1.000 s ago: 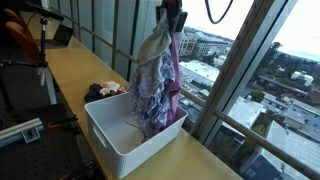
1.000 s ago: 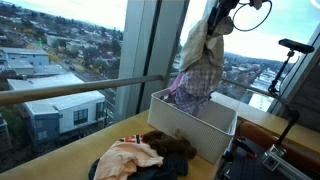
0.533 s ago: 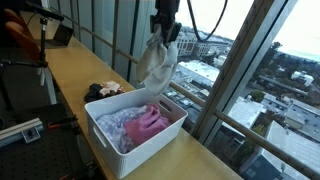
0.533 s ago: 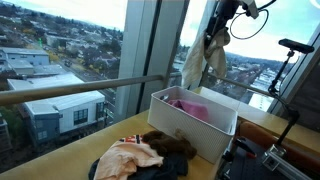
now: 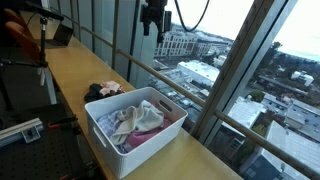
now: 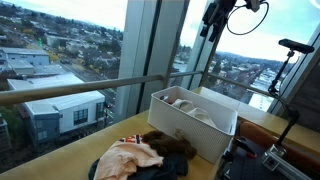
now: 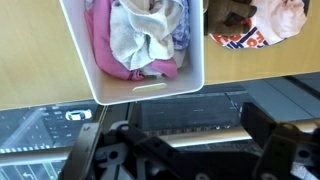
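My gripper (image 5: 152, 25) (image 6: 212, 22) hangs open and holds nothing, high above the white bin (image 5: 108, 143) (image 6: 190, 132) in both exterior views. A heap of clothes (image 5: 135, 120) (image 6: 190, 103), white, pink and purple, lies in the bin. In the wrist view the gripper (image 7: 180, 142) looks straight down from far above. There the bin (image 7: 140, 91) and its clothes (image 7: 140, 35) sit at the top, with the two dark fingers (image 7: 85, 150) wide apart at the bottom.
A loose pile of garments (image 5: 103, 91) (image 6: 140, 155) (image 7: 255, 25) lies on the wooden counter (image 5: 70, 70) beside the bin. A window rail (image 6: 80, 88) and glass run along the counter. A perforated metal plate (image 5: 20, 130) and stands are at the room side.
The jaws opened and the hanging clothes dropped into the bin: pink and purple ones first, then the white one. The gripper moved sideways.
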Tool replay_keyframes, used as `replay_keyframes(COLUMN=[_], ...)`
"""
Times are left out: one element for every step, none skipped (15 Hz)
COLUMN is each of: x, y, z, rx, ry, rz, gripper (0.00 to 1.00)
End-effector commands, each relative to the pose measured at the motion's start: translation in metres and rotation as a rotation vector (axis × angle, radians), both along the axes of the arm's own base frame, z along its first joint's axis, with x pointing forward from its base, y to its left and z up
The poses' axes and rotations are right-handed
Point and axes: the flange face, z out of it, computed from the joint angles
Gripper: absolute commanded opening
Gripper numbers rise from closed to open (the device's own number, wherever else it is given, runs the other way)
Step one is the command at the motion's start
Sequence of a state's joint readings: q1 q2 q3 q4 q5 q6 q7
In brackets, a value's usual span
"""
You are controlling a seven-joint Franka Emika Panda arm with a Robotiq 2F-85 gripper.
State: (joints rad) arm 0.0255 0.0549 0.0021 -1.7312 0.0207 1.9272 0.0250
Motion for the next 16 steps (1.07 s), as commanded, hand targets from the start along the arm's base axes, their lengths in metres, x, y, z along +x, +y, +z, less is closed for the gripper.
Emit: replay_keyframes(x=[-0.007, -0.009, -0.013, -0.016, -0.021, -0.024, -0.028, -0.031, -0.033, -0.035, -0.036, -0.037, -0.038, -0.039, -0.040, -0.040], y=[0.057, 0.080, 0.100, 0.126, 0.148, 0.169, 0.188, 0.203, 0.216, 0.226, 0.233, 0.238, 0.242, 0.244, 0.245, 0.245], z=[-0.023, -0.038, -0.050, -0.068, -0.083, -0.099, -0.116, -0.129, -0.149, -0.167, -0.184, -0.203, -0.225, -0.242, -0.262, -0.279], rx=[-0.014, -0.009, -0.008, -0.012, -0.012, -0.012, -0.017, -0.023, -0.036, -0.049, -0.061, -0.075, -0.092, -0.110, -0.132, -0.148], ry=[-0.003, 0.006, 0.017, 0.028, 0.038, 0.049, 0.061, 0.074, 0.088, 0.107, 0.125, 0.143, 0.165, 0.182, 0.205, 0.222], rz=[0.059, 0.086, 0.113, 0.146, 0.176, 0.207, 0.236, 0.261, 0.285, 0.308, 0.326, 0.341, 0.355, 0.369, 0.383, 0.394], gripper=[1.00, 1.00, 1.00, 1.00, 1.00, 1.00, 1.00, 1.00, 1.00, 1.00, 1.00, 1.00, 1.00, 1.00, 1.00, 1.00])
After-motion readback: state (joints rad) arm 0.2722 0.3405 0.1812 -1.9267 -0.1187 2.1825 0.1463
